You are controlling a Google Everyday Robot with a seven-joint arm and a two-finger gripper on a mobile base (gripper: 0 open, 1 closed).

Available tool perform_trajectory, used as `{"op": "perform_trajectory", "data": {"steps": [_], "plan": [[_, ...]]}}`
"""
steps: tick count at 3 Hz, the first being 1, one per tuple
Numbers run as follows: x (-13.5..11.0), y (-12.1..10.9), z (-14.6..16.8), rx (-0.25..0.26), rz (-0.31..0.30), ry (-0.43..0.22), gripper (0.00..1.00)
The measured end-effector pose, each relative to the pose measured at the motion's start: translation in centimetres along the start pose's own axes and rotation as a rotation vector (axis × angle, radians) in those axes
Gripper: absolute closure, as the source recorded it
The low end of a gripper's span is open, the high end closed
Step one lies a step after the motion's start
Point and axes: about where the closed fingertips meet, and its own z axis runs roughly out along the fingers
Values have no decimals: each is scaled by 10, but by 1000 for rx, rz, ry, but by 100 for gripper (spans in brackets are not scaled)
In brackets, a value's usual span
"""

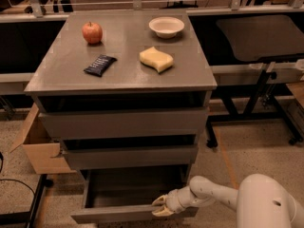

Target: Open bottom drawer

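i can't read any text, label, brand or number from here. the dark packet [100, 64] on the cabinet top [57, 75] shows no print i can make out, and the grey drawer fronts look plain. the gripper [160, 206] sits at the front panel of the bottom drawer [118, 214], towards its right end.
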Motion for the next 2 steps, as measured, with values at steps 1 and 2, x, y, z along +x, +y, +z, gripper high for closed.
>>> {"op": "perform_trajectory", "data": {"steps": [1, 2], "plan": [[0, 0, 0, 0, 0, 0, 100], [1, 7, 2, -3, 3, 0, 100]]}}
